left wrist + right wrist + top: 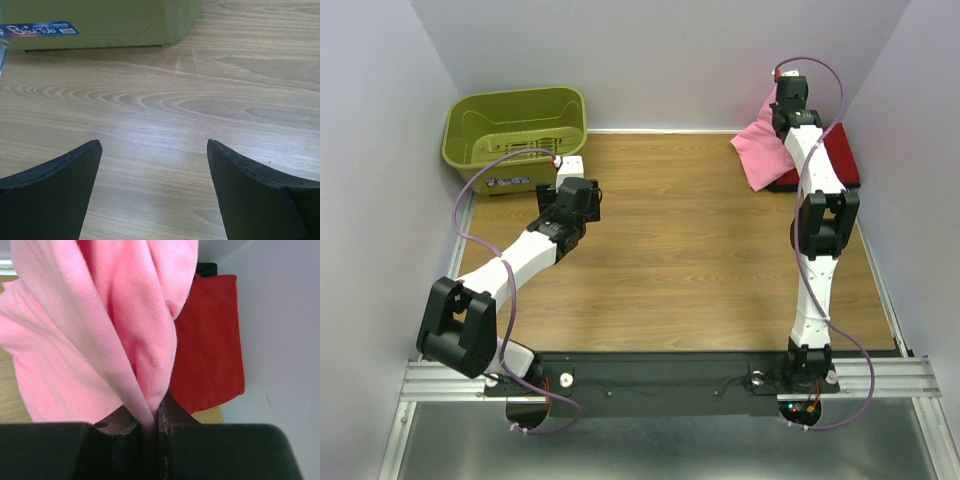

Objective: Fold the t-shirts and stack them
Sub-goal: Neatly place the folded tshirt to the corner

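Observation:
The bright pink t-shirt (757,146) hangs bunched at the far right of the table. My right gripper (786,104) is shut on a fold of it and holds it lifted; in the right wrist view the pink cloth (100,330) is pinched between the jaws. The folded red t-shirt (844,155) lies flat behind the right arm, also in the right wrist view (210,350). A black edge (207,269) shows at its far end. My left gripper (577,196) is open and empty over bare wood near the basket; its fingertips (70,170) are wide apart.
An olive-green plastic basket (516,135) stands at the far left corner, its base in the left wrist view (100,25). Grey walls close in the left, back and right sides. The wooden table (670,250) lies between the arms.

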Available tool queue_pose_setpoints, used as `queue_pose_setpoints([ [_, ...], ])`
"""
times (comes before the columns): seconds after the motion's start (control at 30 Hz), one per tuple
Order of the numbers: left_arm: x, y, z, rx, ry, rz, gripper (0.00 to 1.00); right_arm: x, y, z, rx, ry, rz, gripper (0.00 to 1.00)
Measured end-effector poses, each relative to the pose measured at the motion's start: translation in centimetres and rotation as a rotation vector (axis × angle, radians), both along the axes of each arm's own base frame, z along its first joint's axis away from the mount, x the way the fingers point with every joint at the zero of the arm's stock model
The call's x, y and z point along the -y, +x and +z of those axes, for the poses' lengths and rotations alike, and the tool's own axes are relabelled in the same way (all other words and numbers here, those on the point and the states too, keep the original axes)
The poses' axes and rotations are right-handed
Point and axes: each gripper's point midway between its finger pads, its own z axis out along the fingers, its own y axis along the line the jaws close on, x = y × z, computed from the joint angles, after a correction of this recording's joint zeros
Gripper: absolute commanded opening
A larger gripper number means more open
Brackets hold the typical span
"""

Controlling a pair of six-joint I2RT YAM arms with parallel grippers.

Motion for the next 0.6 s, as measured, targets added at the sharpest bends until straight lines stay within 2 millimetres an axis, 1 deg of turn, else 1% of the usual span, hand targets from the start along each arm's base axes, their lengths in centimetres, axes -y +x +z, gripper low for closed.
queue_pose_setpoints([
  [0.1,-0.1,0.0,0.0,0.001,0.002,0.004,0.98,0.3,-0.1,0.6,0.01,0.003,0.0,0.01],
  [0.2,-0.1,0.0,0.0,0.001,0.003,0.006,0.98,0.0,-0.1,1.3,0.022,0.013,0.012,0.0],
  [0.43,-0.1,0.0,0.0,0.001,0.003,0.006,0.98,-0.4,-0.5,4.1,0.073,0.026,0.033,0.01],
  [0.53,-0.1,0.0,0.0,0.001,0.004,0.006,0.98,-0.2,-0.6,4.9,0.091,0.037,0.03,0.0],
  [0.6,-0.1,0.0,-0.1,0.0,0.004,0.006,0.98,0.4,-0.8,5.3,0.1,0.041,0.018,0.01],
])
